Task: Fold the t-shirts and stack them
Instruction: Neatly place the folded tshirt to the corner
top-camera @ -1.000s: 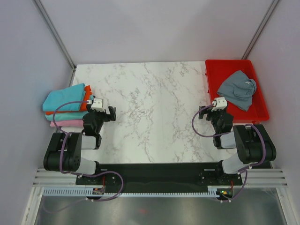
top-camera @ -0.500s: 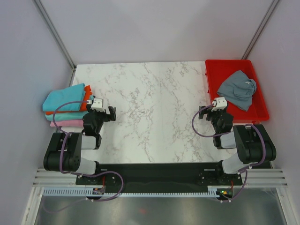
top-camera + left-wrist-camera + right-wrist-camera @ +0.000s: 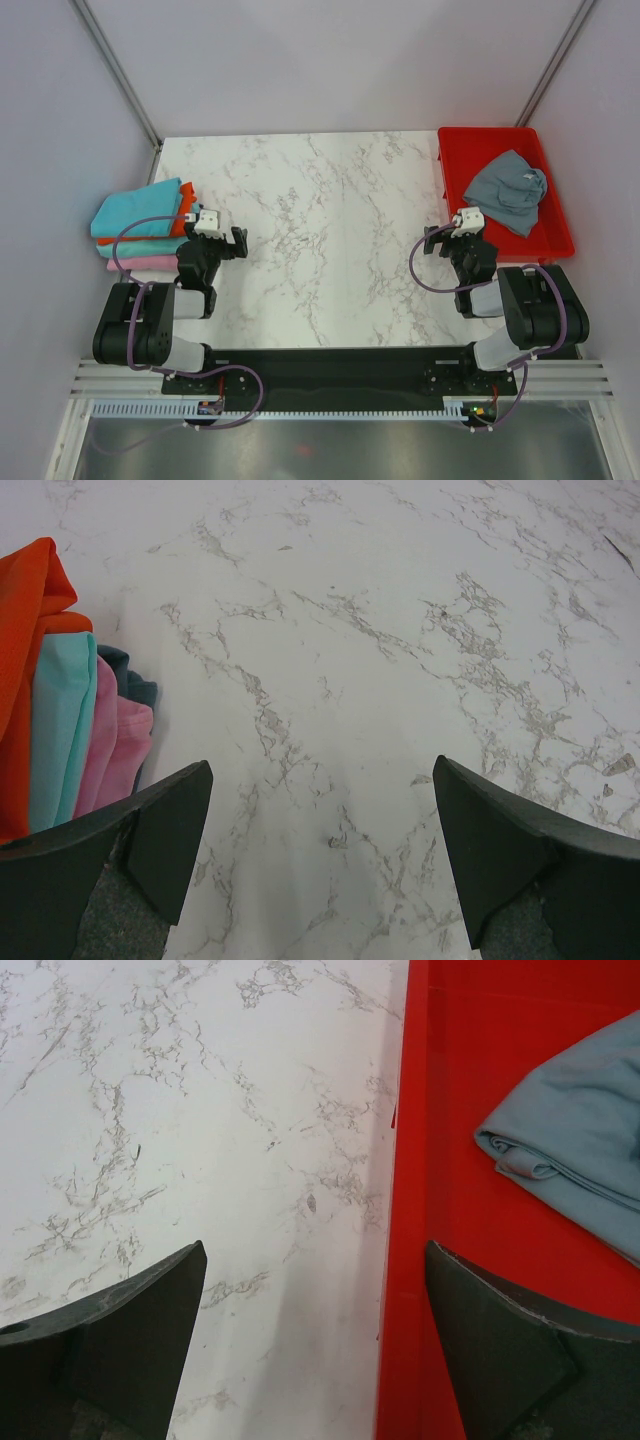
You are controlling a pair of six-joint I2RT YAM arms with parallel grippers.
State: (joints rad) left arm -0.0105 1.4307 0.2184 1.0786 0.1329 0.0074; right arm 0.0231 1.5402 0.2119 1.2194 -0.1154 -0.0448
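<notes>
Both the right gripper [image 3: 315, 1252] and the left gripper [image 3: 320, 770] stand spread wide, empty. At one o'clock from the right one the slate grey t-shirt [image 3: 580, 1130] lies crumpled in the red tray [image 3: 445, 1080]; the folded stack [image 3: 70, 720] sits at the left one's nine o'clock. Light, limp cloth: I would pinch a hem edge.

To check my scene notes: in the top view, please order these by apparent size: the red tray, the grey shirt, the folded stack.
1. red tray, clearly largest.
2. folded stack, though partly hidden.
3. grey shirt.
</notes>
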